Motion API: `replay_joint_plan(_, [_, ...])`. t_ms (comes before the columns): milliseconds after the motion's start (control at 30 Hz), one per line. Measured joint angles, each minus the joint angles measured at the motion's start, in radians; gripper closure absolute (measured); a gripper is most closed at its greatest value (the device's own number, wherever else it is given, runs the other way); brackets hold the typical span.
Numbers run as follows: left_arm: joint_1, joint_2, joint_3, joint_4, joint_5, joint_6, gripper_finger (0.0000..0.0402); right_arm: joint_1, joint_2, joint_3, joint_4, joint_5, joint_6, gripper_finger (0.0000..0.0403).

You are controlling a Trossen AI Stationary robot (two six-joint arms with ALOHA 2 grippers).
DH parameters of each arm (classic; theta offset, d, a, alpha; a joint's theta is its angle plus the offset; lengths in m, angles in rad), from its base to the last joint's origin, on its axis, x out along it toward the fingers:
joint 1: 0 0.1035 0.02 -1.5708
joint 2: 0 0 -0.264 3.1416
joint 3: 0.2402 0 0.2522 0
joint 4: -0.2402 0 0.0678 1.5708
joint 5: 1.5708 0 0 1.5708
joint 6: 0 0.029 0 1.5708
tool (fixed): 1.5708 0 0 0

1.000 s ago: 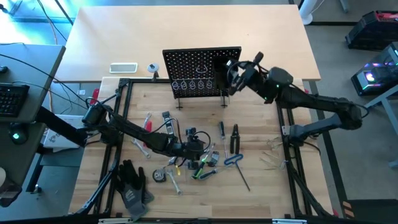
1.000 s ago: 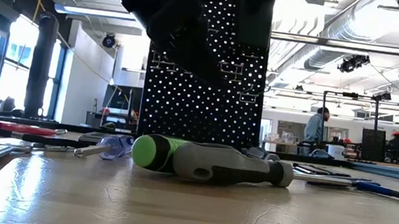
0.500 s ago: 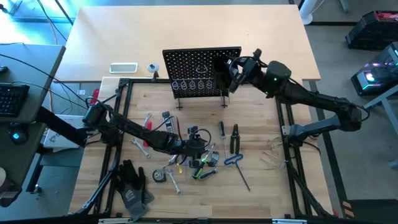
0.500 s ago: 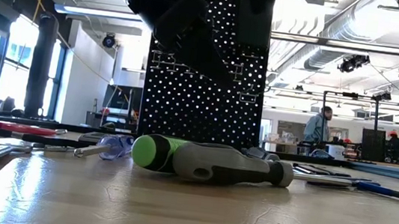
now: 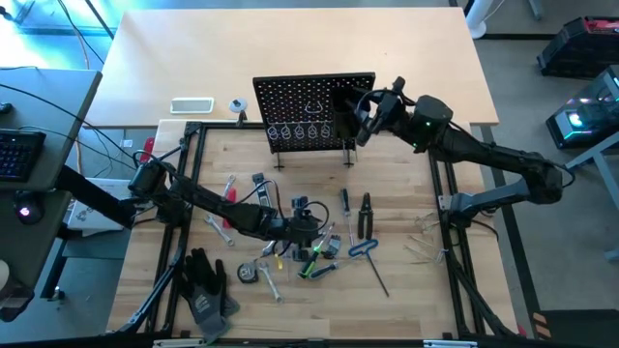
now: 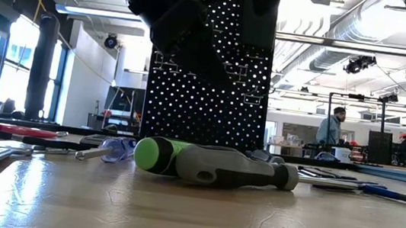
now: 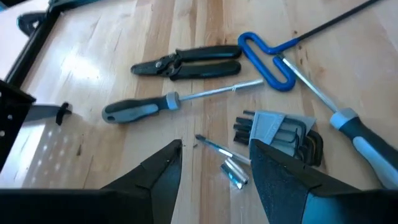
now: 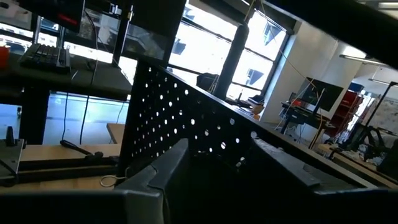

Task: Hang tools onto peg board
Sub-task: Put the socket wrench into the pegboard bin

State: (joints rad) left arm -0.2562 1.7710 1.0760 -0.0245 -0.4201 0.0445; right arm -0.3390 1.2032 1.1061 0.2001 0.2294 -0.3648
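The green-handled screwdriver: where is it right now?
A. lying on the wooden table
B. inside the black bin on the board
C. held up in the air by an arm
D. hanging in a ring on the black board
A: the green-handled screwdriver lies flat on the wooden table in front of the upright peg board.

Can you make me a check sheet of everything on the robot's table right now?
Surface: wooden table, inside a black frame.
Job's things: peg board upright at the back; green screwdriver, pliers, blue hex key lying loose.
Clutter: black gloves; white device.
Pincers: left pincer open over the tool pile; right pincer open at the board's bin.
Cables: wires by the left arm.
Surroundings: person far behind.
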Motion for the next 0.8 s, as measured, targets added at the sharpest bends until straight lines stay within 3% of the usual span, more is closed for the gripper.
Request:
replay_joint_plan(400, [0.003,0.000,-0.004,-0.042,0.030,-0.073,0.0223,0.162,-0.091,0.000,-0.079,0.078,-0.081,0.0233])
replay_joint_plan(667, [0.003,0.000,-0.145,0.180,0.082,-0.145,0.0223,0.308,-0.132,0.000,-0.315,0.123,-0.017,0.0233])
replay_joint_plan(800, [0.006,0.000,-0.199,0.239,0.093,-0.066,0.0223,0.374,-0.131,0.000,-0.431,0.150,0.021,0.0233])
